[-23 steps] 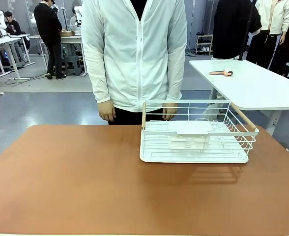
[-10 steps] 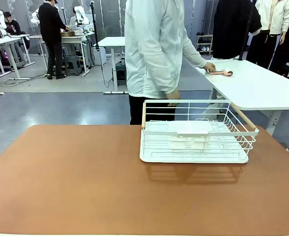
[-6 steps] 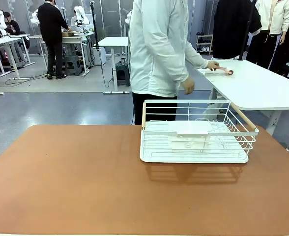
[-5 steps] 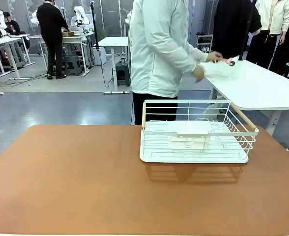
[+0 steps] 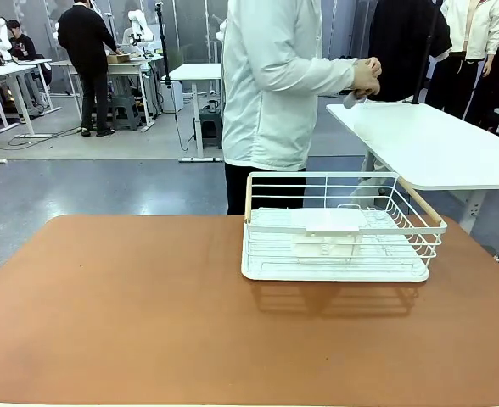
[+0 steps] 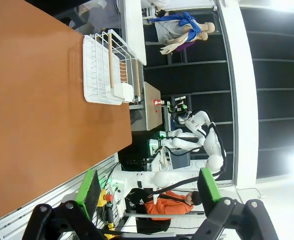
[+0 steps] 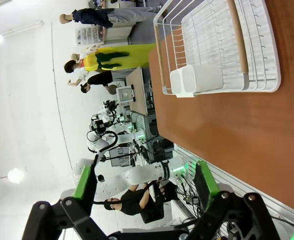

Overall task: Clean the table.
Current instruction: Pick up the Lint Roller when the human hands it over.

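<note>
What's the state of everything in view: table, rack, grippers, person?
table: carries the wire rack on its far right part.
wire rack: upright, flat on the table, white holder in it.
left gripper: jaws open, nothing between them.
right gripper: jaws open, nothing between them.
person: standing at the far side, turned sideways, hands raised together on something too small to tell.

The worktop (image 5: 131,314) is smooth, matt terracotta, and on it the rack (image 5: 409,225) is white-coated wire with pale wooden handles (image 5: 421,203) over a glossy white plastic tray (image 5: 334,273).
</note>
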Tool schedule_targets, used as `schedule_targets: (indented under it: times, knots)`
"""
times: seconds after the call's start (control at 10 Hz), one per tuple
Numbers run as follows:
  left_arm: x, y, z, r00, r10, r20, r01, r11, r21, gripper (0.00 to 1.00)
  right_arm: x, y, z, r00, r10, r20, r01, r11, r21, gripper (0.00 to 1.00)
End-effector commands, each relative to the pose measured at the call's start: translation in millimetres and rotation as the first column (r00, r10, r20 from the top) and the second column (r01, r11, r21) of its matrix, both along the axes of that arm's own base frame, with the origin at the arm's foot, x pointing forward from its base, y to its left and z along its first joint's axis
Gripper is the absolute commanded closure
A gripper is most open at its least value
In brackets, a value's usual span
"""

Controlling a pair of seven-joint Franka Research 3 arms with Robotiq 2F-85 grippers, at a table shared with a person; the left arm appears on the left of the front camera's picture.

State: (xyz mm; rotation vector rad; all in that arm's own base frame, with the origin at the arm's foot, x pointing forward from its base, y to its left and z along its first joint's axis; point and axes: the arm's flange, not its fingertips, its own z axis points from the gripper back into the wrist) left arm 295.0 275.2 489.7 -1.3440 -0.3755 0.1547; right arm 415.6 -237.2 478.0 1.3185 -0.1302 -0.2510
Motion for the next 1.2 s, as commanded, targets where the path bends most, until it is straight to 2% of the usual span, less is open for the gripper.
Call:
schedule_targets:
  times: [0.0,1.1]
  knots:
    - [-3.0,2.3,0.2,1.0,0.006,0.002,-0.006,1.0,-0.003,0.0,0.1,2.1,6.1,1.0,-0.011,-0.001,0.011,1.0,-0.002,0.0]
    - [-3.0,2.3,0.2,1.0,0.006,0.002,-0.006,1.0,-0.003,0.0,0.1,2.1,6.1,1.0,-0.011,-0.001,0.011,1.0,-0.002,0.0]
